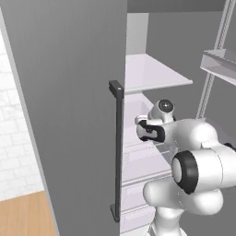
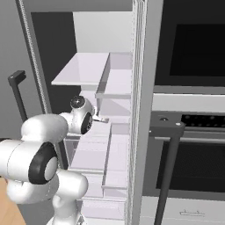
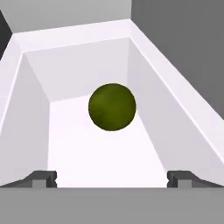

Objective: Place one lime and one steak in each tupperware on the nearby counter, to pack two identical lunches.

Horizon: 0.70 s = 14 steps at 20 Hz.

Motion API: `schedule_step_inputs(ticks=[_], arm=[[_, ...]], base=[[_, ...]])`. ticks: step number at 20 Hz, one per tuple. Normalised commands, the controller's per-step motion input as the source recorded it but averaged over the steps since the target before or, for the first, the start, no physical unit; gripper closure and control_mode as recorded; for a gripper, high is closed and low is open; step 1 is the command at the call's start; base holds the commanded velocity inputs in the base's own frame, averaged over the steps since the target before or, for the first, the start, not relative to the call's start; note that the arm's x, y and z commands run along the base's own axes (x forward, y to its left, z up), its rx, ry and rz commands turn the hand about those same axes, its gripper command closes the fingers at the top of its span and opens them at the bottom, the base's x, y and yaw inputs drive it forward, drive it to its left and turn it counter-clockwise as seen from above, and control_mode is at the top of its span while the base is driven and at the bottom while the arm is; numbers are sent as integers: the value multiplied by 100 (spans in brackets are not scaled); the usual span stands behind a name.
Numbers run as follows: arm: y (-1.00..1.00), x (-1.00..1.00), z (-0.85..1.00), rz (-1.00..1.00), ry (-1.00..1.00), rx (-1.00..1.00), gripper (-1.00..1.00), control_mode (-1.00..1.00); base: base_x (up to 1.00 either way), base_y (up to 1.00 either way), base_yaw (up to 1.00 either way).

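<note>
Lime point(image 3: 112, 107): one round, dull-green fruit resting on the pale floor of a white bin point(image 3: 30, 109) inside the open fridge. In the hand view it sits near the far right corner of the floor, close to the right side wall and to the back wall beyond it.

Gripper point(image 3: 112, 178): jaws spread wide, the two dark fingertips point(image 3: 43, 178) low at either side, with the lime centred between them but farther in. Not touching; nothing held.

Base views: white arm point(image 1: 198, 166) reaches forward into the fridge interior, its wrist level with the middle bins. A white shelf point(image 1: 152, 71) sits above it. The grey fridge door point(image 1: 69, 106) stands open at the left, a dark vertical handle point(image 1: 118, 152) along its edge. Right of the fridge, seen in the right base view, a dark oven front point(image 2: 193, 48).
</note>
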Motion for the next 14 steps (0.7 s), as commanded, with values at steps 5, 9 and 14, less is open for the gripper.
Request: schedule_step_inputs(ticks=[5, 9, 14], arm=[[0, 55, -17, -1, 10, 3, -100, -100], [0, 36, -31, -3, 9, 0, -100, -100], [0, 40, -34, -2, 7, 0, -100, -100]], base=[[0, 0, 0], [0, 0, 0], [0, 0, 0]])
